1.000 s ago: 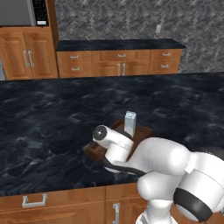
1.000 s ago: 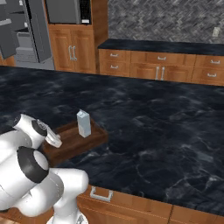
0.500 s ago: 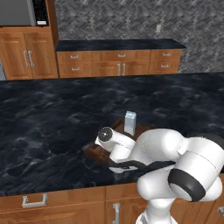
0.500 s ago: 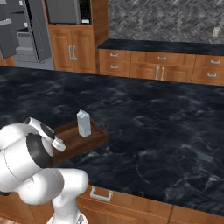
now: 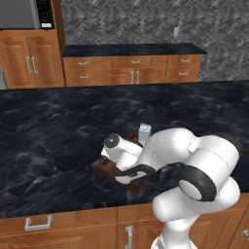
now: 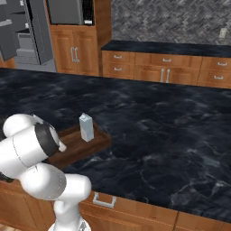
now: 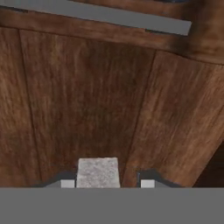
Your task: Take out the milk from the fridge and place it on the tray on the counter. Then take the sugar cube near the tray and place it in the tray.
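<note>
The milk (image 5: 144,133) (image 6: 86,127) stands upright at the far end of the dark-brown tray (image 5: 103,168) (image 6: 97,142) on the black counter (image 5: 48,131) (image 6: 158,135). My gripper (image 5: 128,178) (image 7: 106,183) points down into the tray's near end, close over its wooden floor. The sugar cube (image 7: 98,173) rests on that floor between the fingertips. It sits against one fingertip (image 7: 66,183), with a gap to the other, so the gripper is open. In the right base view my own arm hides the hand.
The grey fridge (image 6: 27,31) stands at the far left with its doors swung open. Wooden cabinets (image 5: 131,73) and a second counter run along the back wall. The counter's front edge (image 5: 73,209) is just in front of the tray.
The hand has dipped lower into the tray's near end and the elbow has risen. Milk and tray have stayed put.
</note>
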{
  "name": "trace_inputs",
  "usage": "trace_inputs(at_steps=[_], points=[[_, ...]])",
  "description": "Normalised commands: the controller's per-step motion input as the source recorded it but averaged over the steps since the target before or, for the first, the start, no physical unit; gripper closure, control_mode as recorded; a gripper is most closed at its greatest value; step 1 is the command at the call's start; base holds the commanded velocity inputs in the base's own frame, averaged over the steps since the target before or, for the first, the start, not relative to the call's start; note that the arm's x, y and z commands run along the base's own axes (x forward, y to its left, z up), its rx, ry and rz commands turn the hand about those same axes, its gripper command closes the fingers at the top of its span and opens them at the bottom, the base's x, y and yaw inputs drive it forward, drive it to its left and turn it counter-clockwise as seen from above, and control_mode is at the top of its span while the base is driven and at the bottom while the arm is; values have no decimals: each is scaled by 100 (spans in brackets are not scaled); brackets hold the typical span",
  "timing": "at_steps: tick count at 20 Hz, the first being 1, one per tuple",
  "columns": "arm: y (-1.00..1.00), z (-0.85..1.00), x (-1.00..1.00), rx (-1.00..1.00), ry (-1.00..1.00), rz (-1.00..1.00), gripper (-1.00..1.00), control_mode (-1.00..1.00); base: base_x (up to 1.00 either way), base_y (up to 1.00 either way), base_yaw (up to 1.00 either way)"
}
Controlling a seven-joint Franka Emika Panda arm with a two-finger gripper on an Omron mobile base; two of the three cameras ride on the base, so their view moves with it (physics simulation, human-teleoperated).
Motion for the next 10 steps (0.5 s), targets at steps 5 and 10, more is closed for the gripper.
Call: trace_inputs(at_steps=[5,10], points=[[0,15,0,0,-13,0,-100,-100,0,0,0],[0,69,-24,0,-8,0,-100,-100,0,0,0]])
